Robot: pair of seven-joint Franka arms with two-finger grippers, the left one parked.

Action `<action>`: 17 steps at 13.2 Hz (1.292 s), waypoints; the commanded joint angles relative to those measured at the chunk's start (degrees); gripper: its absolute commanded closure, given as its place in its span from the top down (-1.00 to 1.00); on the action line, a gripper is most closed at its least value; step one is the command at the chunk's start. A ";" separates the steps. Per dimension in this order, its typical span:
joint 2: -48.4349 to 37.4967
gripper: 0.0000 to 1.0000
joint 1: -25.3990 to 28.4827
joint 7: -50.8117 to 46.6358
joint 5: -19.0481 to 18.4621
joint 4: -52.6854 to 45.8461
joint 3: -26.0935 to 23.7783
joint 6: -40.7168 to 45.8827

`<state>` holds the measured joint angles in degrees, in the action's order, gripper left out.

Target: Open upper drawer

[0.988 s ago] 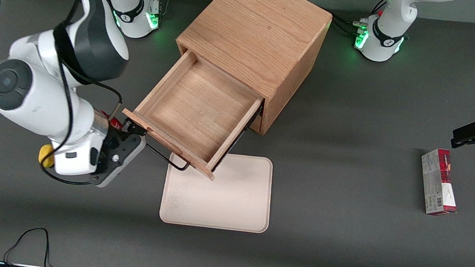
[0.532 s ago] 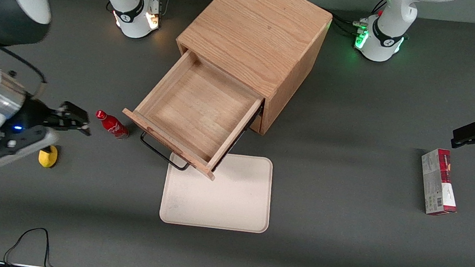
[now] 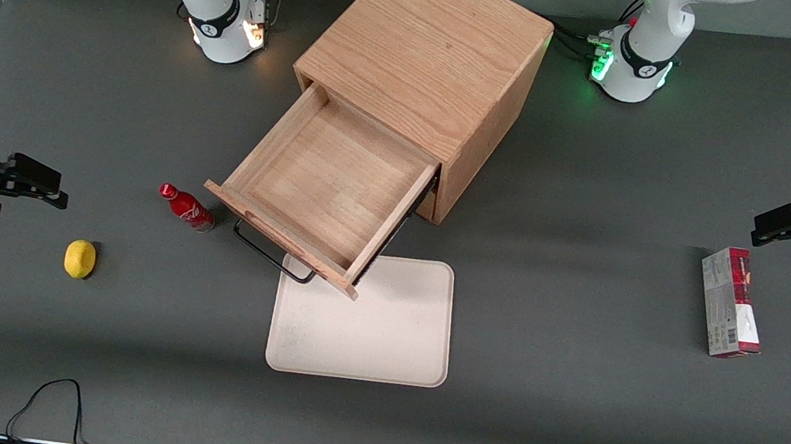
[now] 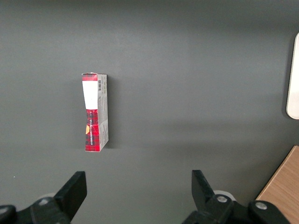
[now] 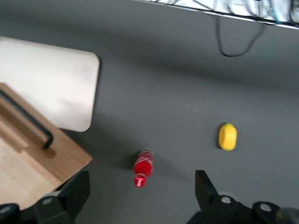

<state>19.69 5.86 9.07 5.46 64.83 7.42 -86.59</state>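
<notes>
A: Is the upper drawer (image 3: pixel 328 184) open?

B: Yes. It sticks far out of the oak cabinet (image 3: pixel 427 52), toward the front camera. Its wooden tray shows all the way in, and nothing is in it. Its black handle (image 3: pixel 270 256) hangs just above the edge of the cream tray (image 3: pixel 368 324) on the tabletop (image 3: pixel 570 394).

A: Where is the end effector (image 3: pixel 38 182)?

B: It is well apart from the drawer, out at the working arm's end of the tabletop. Its fingers (image 5: pixel 77 189) are spread wide, and they hold nothing.

A: What is near it?

B: A red bottle (image 3: pixel 186 207) lies just beside the drawer's front corner. A lemon (image 3: pixel 80 259) sits nearer the front camera than the end effector.

A: So what is left to do?

B: It looks like nothing. The drawer seems pulled out as far as the job needs, and the arm is clear of it.
</notes>
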 commanded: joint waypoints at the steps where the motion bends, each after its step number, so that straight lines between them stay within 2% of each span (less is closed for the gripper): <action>1: -10.70 1.00 -3.21 -1.52 -0.89 15.90 -0.65 -6.03; 4: -16.42 1.00 -6.74 -1.60 -1.50 23.31 -3.19 -7.27; 6: -17.32 1.00 -6.74 -1.87 -6.32 23.41 -3.99 -4.48; 7: -17.32 1.00 -6.74 -3.09 -7.12 23.32 -4.34 -3.68; 12: -15.66 1.00 -6.48 -4.86 -7.22 22.71 -4.43 -6.65; 17: -15.82 1.00 -6.21 -4.85 -7.39 22.53 -4.34 -5.34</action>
<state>4.47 -0.66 5.88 -0.57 87.17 3.31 -92.32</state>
